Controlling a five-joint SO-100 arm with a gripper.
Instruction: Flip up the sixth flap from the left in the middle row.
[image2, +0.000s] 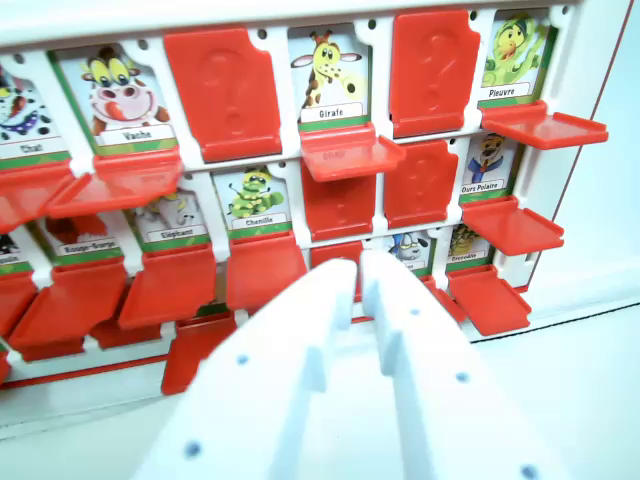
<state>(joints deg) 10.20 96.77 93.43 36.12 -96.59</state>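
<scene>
We see a white game board (600, 60) standing on a pale tabletop (590, 400), with red flaps in 3 visible rows. Our white hand (358, 268) sits low in front of the board, its 2 fingers nearly together with only a thin gap between the tips, clamped on nothing. The tips lie at the bottom row, just below the 2 raised red flaps of the middle row.

In the top row we count 2 raised flaps with question marks, one left of the Girafe card (328, 75) and one right of it. In the middle row, 2 raised flaps stand side by side: one (340, 205) directly under the Girafe card and one (420, 183) to its right, just left of the Ours Polaire card (487, 165). The board's left end is cut off, so we cannot tell which is the sixth.

Lowered flaps jut forward under the Girafe, Pleuvre (510, 55) and Ours Polaire cards, crowding the space above the hand. Right of the board's edge the tabletop lies open.
</scene>
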